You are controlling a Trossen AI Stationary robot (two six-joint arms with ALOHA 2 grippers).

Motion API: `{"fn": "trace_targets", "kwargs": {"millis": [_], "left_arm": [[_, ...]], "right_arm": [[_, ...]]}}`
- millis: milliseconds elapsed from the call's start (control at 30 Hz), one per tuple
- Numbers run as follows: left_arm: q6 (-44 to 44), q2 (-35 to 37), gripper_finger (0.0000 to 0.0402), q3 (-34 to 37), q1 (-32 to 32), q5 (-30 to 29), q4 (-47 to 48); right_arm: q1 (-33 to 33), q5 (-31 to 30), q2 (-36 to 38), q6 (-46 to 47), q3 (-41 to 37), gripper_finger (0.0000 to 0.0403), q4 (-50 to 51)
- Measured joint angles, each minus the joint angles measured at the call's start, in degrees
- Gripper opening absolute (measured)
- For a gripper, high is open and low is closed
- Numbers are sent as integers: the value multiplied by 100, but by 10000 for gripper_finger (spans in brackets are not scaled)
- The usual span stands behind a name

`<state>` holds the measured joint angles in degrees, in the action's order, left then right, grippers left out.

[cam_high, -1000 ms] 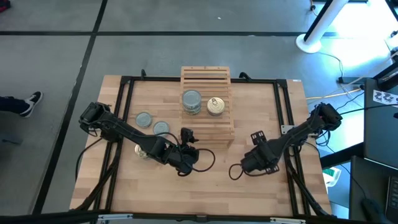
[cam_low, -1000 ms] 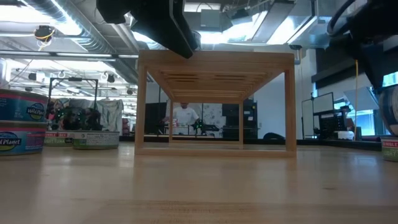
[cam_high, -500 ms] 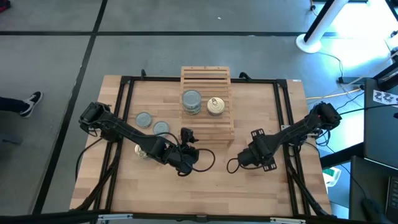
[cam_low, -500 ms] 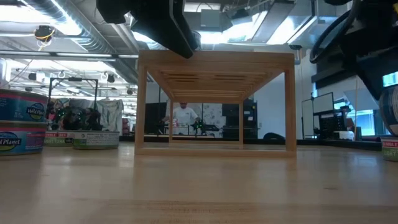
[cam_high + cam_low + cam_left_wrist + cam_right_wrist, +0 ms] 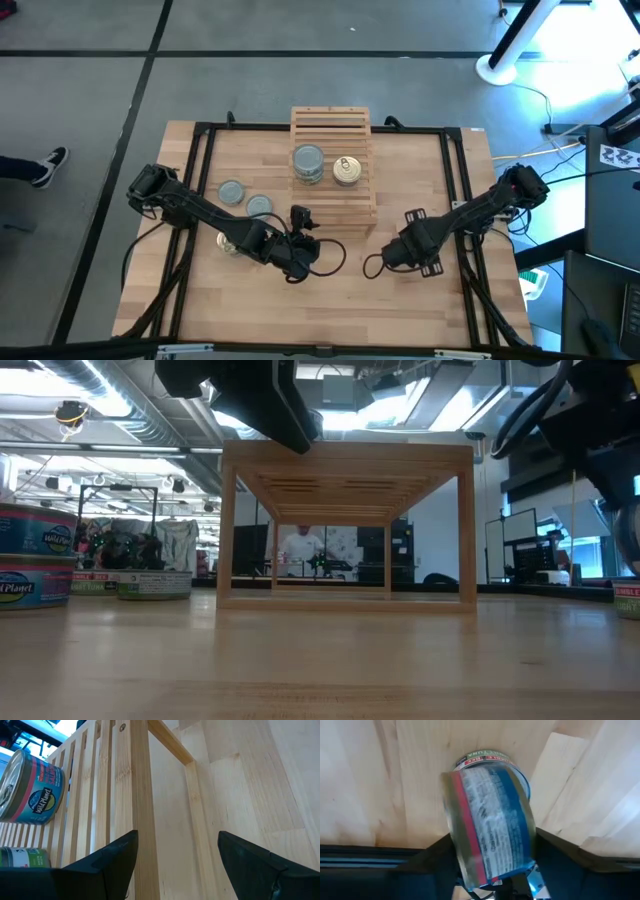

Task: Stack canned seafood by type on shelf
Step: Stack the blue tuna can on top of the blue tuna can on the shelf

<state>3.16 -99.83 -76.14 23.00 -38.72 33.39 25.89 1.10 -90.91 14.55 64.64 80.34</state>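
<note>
The right gripper (image 5: 490,865) grips a can (image 5: 490,830) between its fingers, lower right of centre in the high view. The left gripper (image 5: 172,857) hangs open beside the shelf (image 5: 333,165) — centre frame. On the shelf stand a grey stack (image 5: 308,161) and a gold can (image 5: 347,169); two grey cans (image 5: 244,198) lie at left.

A light wooden tabletop (image 5: 330,290) sits in a black metal frame (image 5: 205,128) on a grey concrete floor (image 5: 230,70) crossed by dark lines. A dark sneaker (image 5: 48,166) shows at the left edge, a white pole base (image 5: 497,68) at upper right. Through the room behind, a person (image 5: 298,548) in white stands among benches.
</note>
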Motion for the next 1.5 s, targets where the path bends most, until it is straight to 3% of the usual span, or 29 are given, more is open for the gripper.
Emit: {"fn": "trace_targets", "kwargs": {"millis": [100, 533, 1067, 1367, 1500], "left_arm": [[15, 0, 271, 0, 0, 0, -2], [22, 0, 271, 0, 4, 0, -2], [73, 7, 272, -2, 394, -7, -121], [778, 9, 272, -2, 525, -254, -977], [976, 9, 272, -2, 522, -517, -1264]], "right_arm": [[0, 8, 0, 150, 7, 188, 21], [-4, 112, -7, 416, 201, 194, 161], [-4, 202, 458, 973, 1866, 191, 390], [-327, -662, 527, 838, 3009, 193, -134], [-788, -690, 527, 616, 3238, 194, -498]]}}
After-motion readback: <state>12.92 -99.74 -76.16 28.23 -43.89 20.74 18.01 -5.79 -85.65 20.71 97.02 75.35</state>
